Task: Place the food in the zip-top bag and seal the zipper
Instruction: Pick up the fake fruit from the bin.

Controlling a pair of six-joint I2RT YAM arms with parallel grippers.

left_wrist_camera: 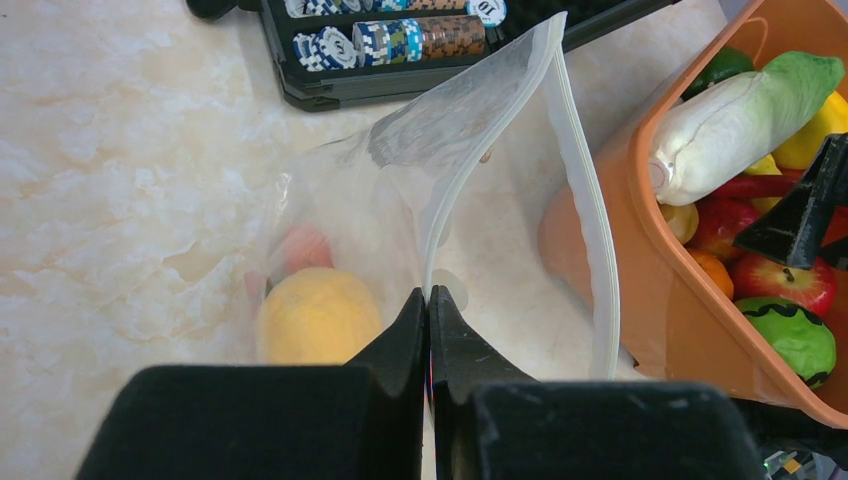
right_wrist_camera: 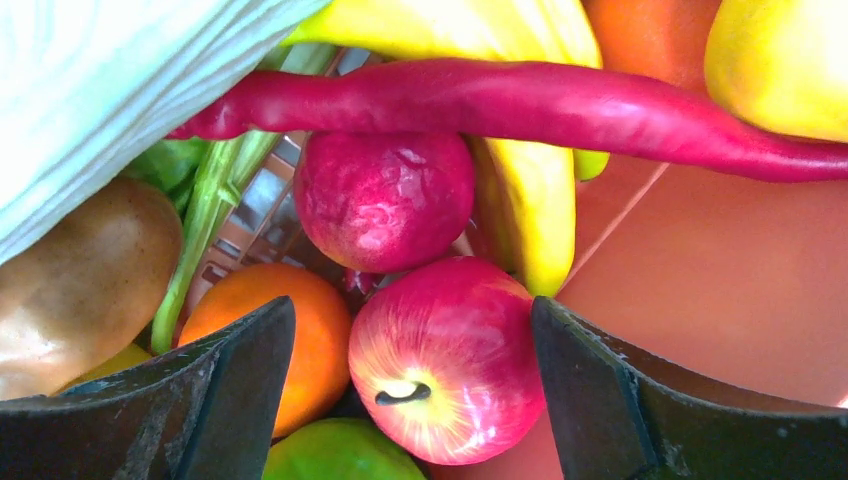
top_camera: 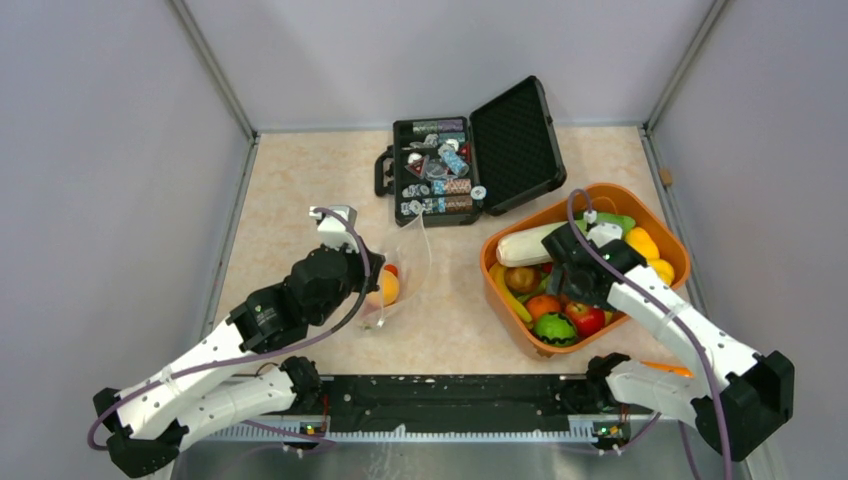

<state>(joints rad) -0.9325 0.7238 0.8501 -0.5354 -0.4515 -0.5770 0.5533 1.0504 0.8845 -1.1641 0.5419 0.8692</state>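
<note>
Zipper edge (left_wrist_camera: 438,215) pinched tight in the left gripper (left_wrist_camera: 428,300) props the zip-top bag (left_wrist_camera: 340,220) open for loading; the right gripper's (right_wrist_camera: 410,320) wide jaws flank a red apple (right_wrist_camera: 445,360).

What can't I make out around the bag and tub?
- Left wrist view: the red piece inside the zip-top bag is blurred by the plastic; kind unclear.
- Same view: the left gripper hides the bag's near part.
- Top view: the right arm covers the right gripper; contact with the red apple is unclear.
- Right wrist view: the green fruit is cut off by the bottom edge.
</note>
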